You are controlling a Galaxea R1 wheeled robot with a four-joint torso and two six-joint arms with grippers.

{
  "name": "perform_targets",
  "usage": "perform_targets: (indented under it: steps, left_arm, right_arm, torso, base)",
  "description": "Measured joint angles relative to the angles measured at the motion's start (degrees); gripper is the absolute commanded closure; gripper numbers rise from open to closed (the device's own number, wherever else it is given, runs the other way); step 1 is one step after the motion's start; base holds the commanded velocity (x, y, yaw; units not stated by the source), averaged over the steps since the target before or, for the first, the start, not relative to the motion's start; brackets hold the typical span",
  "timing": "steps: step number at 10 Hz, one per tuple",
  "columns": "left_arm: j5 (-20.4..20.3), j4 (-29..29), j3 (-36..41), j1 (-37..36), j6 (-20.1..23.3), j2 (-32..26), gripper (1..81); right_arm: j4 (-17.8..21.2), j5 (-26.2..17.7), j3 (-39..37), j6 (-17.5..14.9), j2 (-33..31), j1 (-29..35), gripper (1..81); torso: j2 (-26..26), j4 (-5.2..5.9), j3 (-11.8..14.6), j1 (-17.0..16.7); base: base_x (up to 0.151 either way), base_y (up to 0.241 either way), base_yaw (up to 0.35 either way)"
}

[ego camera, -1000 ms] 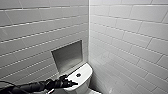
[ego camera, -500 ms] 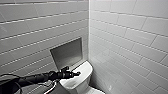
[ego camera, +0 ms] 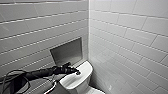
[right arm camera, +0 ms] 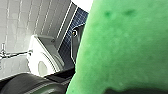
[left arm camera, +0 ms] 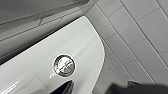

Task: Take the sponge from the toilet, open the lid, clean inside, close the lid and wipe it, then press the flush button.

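left gripper (ego camera: 74, 71) at the flush button (ego camera: 78, 73), arm stretched forward, openness unclear, right gripper (right arm camera: 122, 90) clasping sponge (right arm camera: 125, 45)

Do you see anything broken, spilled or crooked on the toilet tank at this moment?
Nothing stands out. The tank top looks whole, with no spill on it. The flush button sits evenly in it, and the left gripper is right at the button.

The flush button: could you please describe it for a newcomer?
The white toilet stands in the tiled corner, below a grey wall recess. The flush button sits mid tank top: the only round, shiny disc on plain white.
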Motion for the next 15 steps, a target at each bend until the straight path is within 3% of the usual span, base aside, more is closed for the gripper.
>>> perform_targets:
  steps: [2, 3, 15]
  left_arm:
    - [1.82, -0.05, -2.1, -0.74, -0.07, 2.15, 1.0]
    - [2.34, -0.11, -2.73, -1.4, 0.34, 2.82, 81.1]
    - [8.63, -0.26, -21.72, -3.73, -0.84, 13.81, 81.1]
  right_arm:
    - [0.0, 0.02, -0.09, -0.02, 0.38, 0.09, 81.1]
    - [0.0, -0.05, -0.11, -0.02, 0.72, 0.06, 81.1]
    - [-0.02, 0.06, -1.27, 0.06, 1.26, 0.06, 81.1]
  torso:
    - [0.0, 0.0, 0.0, 0.0]
    - [0.02, 0.0, 0.0, 0.0]
    - [0.05, 0.0, -0.88, 0.0]
  base:
    - [0.0, 0.0, 0.0]
    - [0.0, 0.0, 0.0]
    - [0.0, 0.0, 0.0]
